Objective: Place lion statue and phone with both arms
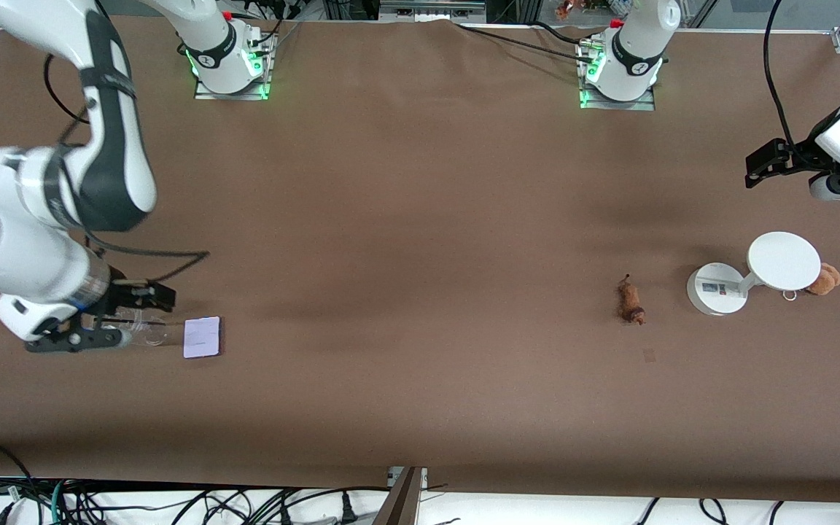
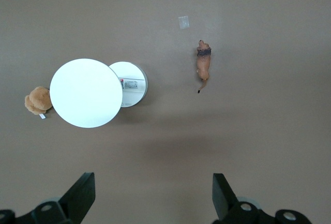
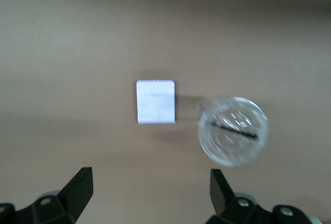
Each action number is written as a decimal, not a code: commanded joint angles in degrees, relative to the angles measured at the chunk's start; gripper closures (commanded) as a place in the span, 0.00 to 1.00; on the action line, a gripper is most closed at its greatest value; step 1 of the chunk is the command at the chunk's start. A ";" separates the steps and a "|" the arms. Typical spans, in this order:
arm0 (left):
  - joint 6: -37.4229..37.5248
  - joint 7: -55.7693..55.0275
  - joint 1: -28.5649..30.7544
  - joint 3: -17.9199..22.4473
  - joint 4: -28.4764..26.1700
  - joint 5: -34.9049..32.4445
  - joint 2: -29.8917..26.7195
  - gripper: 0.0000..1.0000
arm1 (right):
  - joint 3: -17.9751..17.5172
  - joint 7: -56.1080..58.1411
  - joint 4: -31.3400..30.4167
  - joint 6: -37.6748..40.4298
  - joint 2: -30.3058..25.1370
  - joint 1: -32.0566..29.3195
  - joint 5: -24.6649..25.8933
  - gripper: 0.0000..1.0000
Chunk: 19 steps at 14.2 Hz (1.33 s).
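The lion statue [image 1: 631, 300] lies on its side on the brown table toward the left arm's end; it also shows in the left wrist view [image 2: 203, 64]. The phone [image 1: 202, 337], a pale lavender rectangle, lies flat toward the right arm's end and shows in the right wrist view [image 3: 155, 102]. My left gripper [image 1: 774, 166] hangs open and empty, high over the table's edge near the white stand; in its own view [image 2: 153, 193] nothing is between its fingers. My right gripper [image 1: 110, 319] is open and empty in the air beside the phone, as its own view [image 3: 151, 190] shows.
A white round-based stand [image 1: 717, 289] with a round top disc [image 1: 783, 260] stands beside the lion, with an orange-brown plush toy [image 1: 824, 279] next to it. A clear glass [image 1: 143, 328] stands next to the phone, under the right gripper. A small tape mark [image 1: 649, 355] lies nearer the camera than the lion.
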<state>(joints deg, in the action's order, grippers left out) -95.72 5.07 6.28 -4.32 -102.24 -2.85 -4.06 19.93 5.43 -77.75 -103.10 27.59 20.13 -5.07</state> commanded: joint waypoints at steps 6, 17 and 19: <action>3.43 1.25 2.59 -0.16 4.15 0.83 2.04 0.00 | -1.01 5.29 -0.02 17.93 -11.31 -1.22 0.76 0.00; 5.72 0.82 2.78 -0.25 7.67 1.36 3.62 0.00 | -15.62 5.90 -9.10 17.58 -22.41 -16.70 5.95 0.00; 5.72 0.03 2.78 -0.42 7.85 1.44 3.54 0.00 | -16.06 5.82 -6.29 18.10 -20.39 -16.17 6.39 0.00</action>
<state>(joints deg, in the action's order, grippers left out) -91.57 5.06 8.56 -4.28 -96.72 -2.37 -1.46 5.25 10.44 -86.49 -85.39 5.61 4.68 0.83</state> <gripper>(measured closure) 0.000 0.000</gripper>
